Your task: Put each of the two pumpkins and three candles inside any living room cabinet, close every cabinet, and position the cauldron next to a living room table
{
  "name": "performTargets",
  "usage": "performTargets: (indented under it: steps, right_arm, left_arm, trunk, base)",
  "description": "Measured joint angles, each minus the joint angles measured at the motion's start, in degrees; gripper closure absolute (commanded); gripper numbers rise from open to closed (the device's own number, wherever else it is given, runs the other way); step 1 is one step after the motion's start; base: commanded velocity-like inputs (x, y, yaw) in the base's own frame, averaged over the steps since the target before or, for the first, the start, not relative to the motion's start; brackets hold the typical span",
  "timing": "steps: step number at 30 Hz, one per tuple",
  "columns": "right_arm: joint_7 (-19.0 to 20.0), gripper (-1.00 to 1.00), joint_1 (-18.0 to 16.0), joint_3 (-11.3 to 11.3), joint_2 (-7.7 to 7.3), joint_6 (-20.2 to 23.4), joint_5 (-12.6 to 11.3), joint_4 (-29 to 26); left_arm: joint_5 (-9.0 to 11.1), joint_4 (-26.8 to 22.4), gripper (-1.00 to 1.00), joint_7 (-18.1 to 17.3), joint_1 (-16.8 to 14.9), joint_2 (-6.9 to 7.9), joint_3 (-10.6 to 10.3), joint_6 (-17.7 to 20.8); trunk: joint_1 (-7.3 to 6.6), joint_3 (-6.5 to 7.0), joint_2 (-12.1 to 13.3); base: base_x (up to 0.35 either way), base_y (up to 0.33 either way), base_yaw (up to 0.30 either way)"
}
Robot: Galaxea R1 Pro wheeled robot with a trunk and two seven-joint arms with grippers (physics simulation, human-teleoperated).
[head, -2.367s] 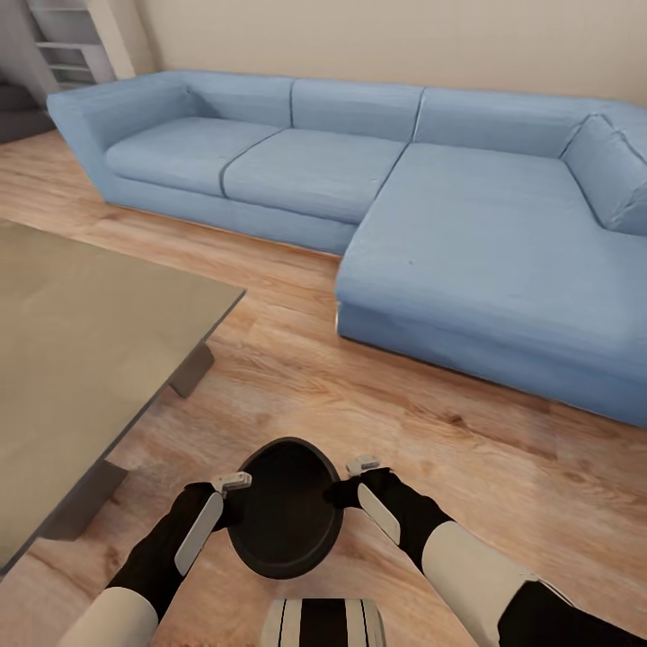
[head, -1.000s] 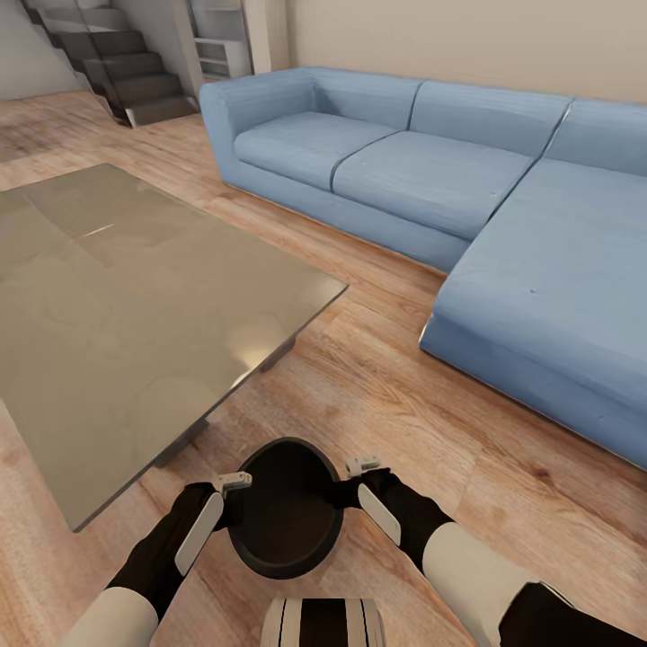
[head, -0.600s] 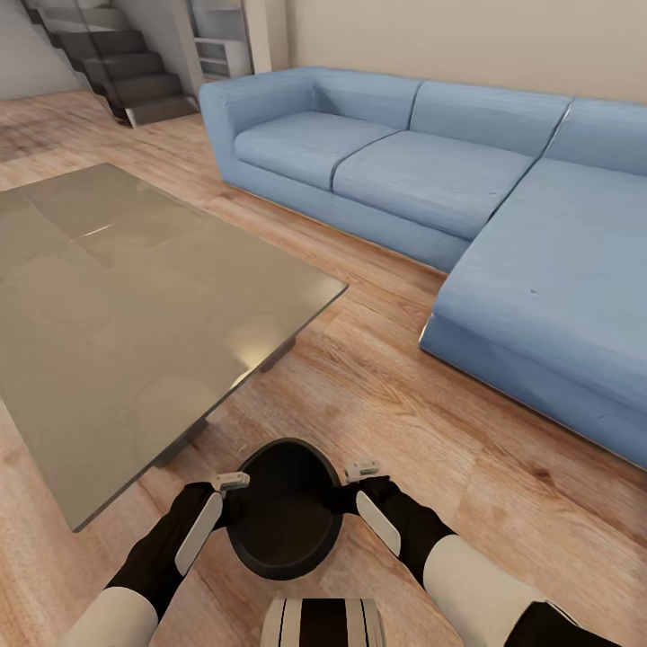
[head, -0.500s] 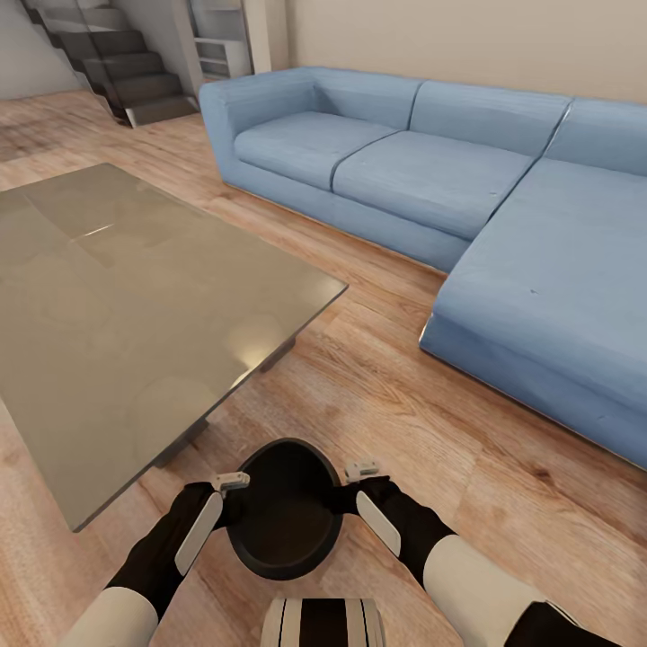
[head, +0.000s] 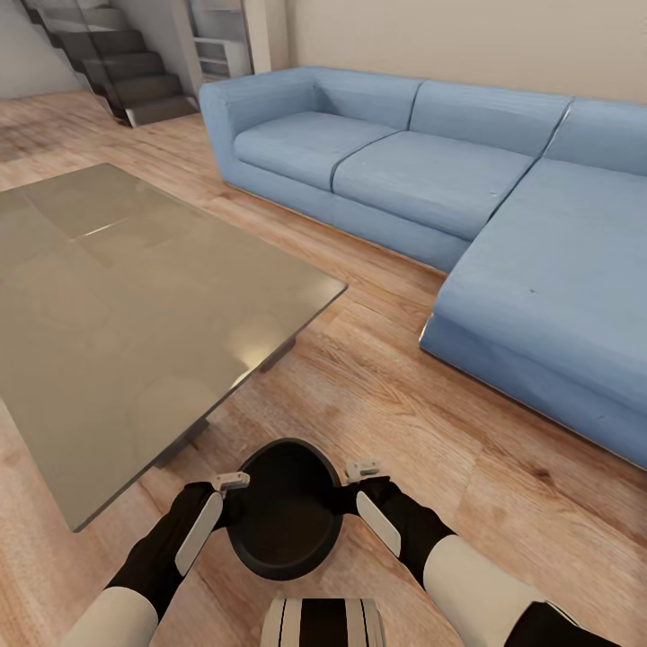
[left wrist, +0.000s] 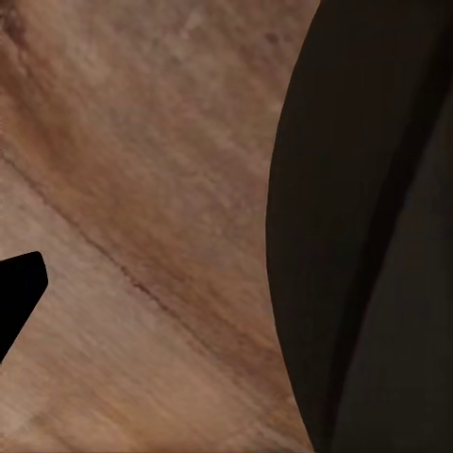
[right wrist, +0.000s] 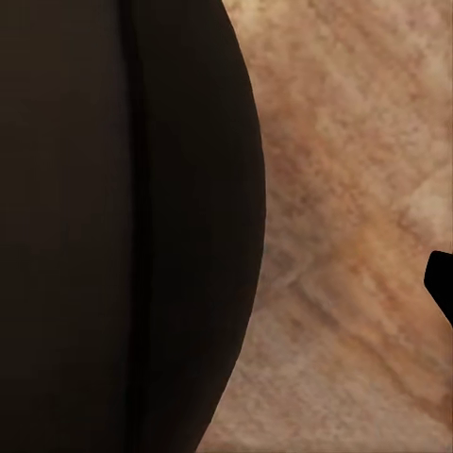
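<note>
The cauldron [head: 286, 508], a dark round empty pot, hangs low in front of my trunk over the wood floor, just off the near corner of the glass-topped table [head: 135, 296]. My left gripper [head: 235, 491] clamps its left rim and my right gripper [head: 354, 481] clamps its right rim, both shut on it. In the left wrist view the cauldron's dark wall [left wrist: 377, 236] sits beside one black fingertip [left wrist: 17, 293]. In the right wrist view the cauldron's wall [right wrist: 113, 226] is close up, with a fingertip [right wrist: 442, 283] at the edge. Pumpkins, candles and cabinet are out of view.
A blue corner sofa [head: 467, 207] runs along the back wall and down the right side. Dark stairs [head: 117, 63] and a pale shelf unit [head: 220, 40] stand at the far left. A strip of wood floor [head: 377, 377] lies between table and sofa.
The camera swung early on, bringing more of the table and the stairs into view. Over the last second the scene holds still.
</note>
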Motion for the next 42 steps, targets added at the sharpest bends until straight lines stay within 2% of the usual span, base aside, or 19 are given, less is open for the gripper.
performTargets:
  steps: [4, 9, 11, 17, 21, 34, 39, 42]
  right_arm:
    - [0.08, -1.00, 0.04, -0.08, 0.02, -0.07, -0.27, 1.56]
    - [0.44, -1.00, 0.05, -0.14, 0.28, -0.21, -1.07, 4.13]
    - [0.16, -1.00, 0.04, -0.06, 0.02, -0.05, -0.32, 4.17]
    - [0.11, -1.00, 0.07, -0.03, 0.01, -0.04, -0.33, 4.20]
    - [0.14, -1.00, 0.08, -0.02, 0.01, -0.04, -0.28, 4.14]
    - [0.01, -1.00, 0.06, -0.05, -0.01, 0.03, 0.11, 4.15]
    - [0.01, -1.00, 0.06, -0.05, -0.01, 0.03, 0.11, 4.15]
    - [0.03, -1.00, 0.05, -0.07, 0.00, 0.01, 0.06, 4.13]
  left_arm:
    - [-0.80, 1.70, -1.00, 0.05, -0.01, 0.02, 0.02, 0.16]
    - [0.05, 4.29, -1.00, -0.13, -0.01, -0.02, 0.00, -0.07]
    - [0.78, 4.49, -1.00, -0.41, 0.01, -0.02, 0.02, -0.20]
    - [-0.02, 4.46, -1.00, -0.21, 0.00, -0.09, -0.03, 0.03]
    - [-0.40, 3.96, -1.00, -0.17, 0.01, -0.10, -0.11, 0.11]
    - [-1.28, 3.74, -1.00, 0.00, -0.01, -0.07, -0.12, 0.27]
    - [-0.79, 3.71, -1.00, -0.13, -0.01, -0.08, -0.16, 0.10]
    - [-1.24, 3.70, -1.00, -0.03, -0.01, -0.07, -0.16, 0.26]
  trunk:
    - [-0.09, 0.88, 0.06]
    - [-0.42, 1.94, 0.53]
    - [-0.85, 2.29, 1.33]
    - [-2.17, 3.37, 3.74]
    - [-2.17, 3.37, 3.76]
    - [-5.02, 5.70, 8.95]
    - [-6.12, 6.60, 10.96]
    - [-6.78, 7.14, 12.16]
  base:
    - [0.000, 0.000, 0.000]
    - [0.000, 0.000, 0.000]
    - [0.000, 0.000, 0.000]
    - [0.000, 0.000, 0.000]
    - [0.000, 0.000, 0.000]
    - [-0.007, 0.000, 0.000]
    - [-0.263, 0.000, 0.000]
    - [-0.330, 0.000, 0.000]
